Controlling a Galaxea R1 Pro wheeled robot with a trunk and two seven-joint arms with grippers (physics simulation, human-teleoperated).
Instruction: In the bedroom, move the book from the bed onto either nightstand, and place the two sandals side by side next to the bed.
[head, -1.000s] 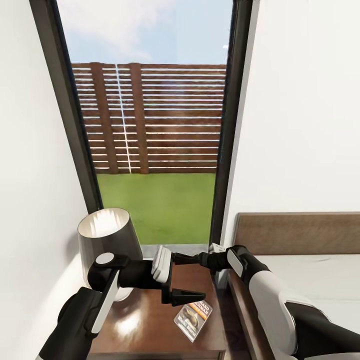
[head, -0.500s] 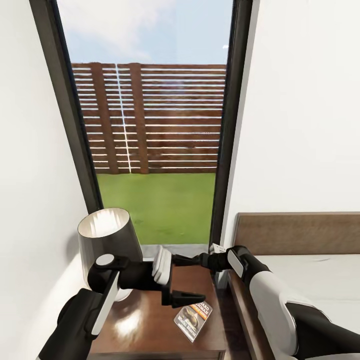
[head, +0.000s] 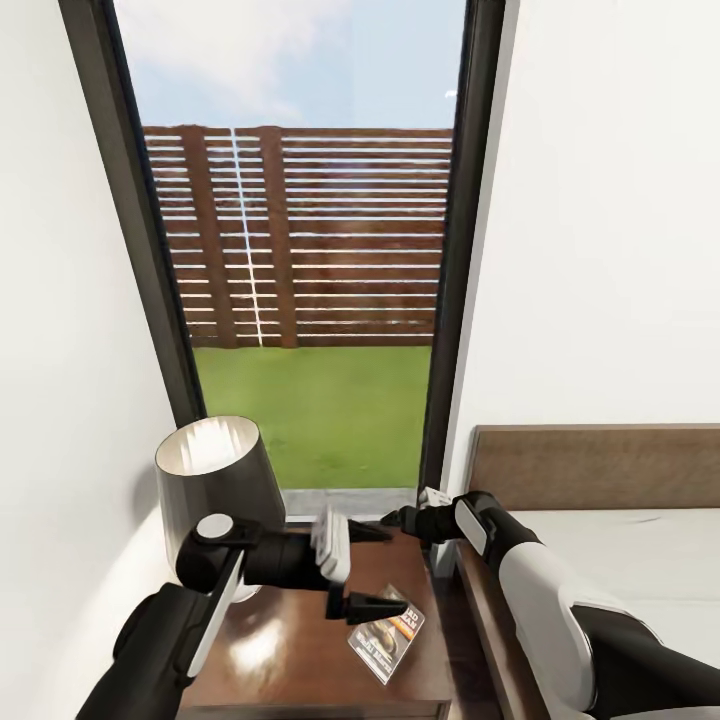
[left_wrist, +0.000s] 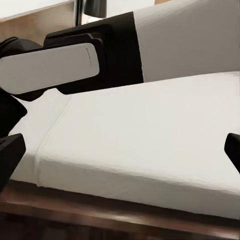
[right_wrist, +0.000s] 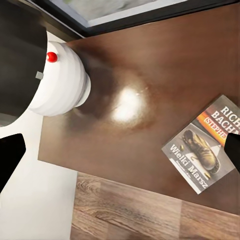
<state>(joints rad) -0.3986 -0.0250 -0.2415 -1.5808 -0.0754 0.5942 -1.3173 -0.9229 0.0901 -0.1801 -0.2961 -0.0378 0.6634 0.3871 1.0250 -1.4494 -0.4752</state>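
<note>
The book (head: 385, 638), a grey paperback with an orange band, lies flat on the nightstand (head: 285, 645) near its bed-side front corner. In the right wrist view the book (right_wrist: 207, 150) rests on the glossy brown nightstand (right_wrist: 165, 60). My left gripper (head: 372, 567) hovers open just above and behind the book, empty. My right gripper (head: 398, 520) is over the nightstand's back edge, and its wrist view shows that right gripper (right_wrist: 120, 150) open and empty. The left gripper (left_wrist: 121, 152) faces the bed (left_wrist: 140, 140). The bed (head: 640, 560) lies to the right. The sandals are out of view.
A lamp (head: 215, 470) with a dark shade and white base (right_wrist: 55, 80) stands on the nightstand's left half. Behind is a tall window (head: 310, 250) onto grass and a fence. A white wall closes the left side. The brown headboard (head: 600, 465) stands at right. Wood floor (right_wrist: 130, 215) lies before the nightstand.
My left gripper has sunk slightly, its lower finger now closer over the book. The right gripper has stayed where it was. The book has not moved.
</note>
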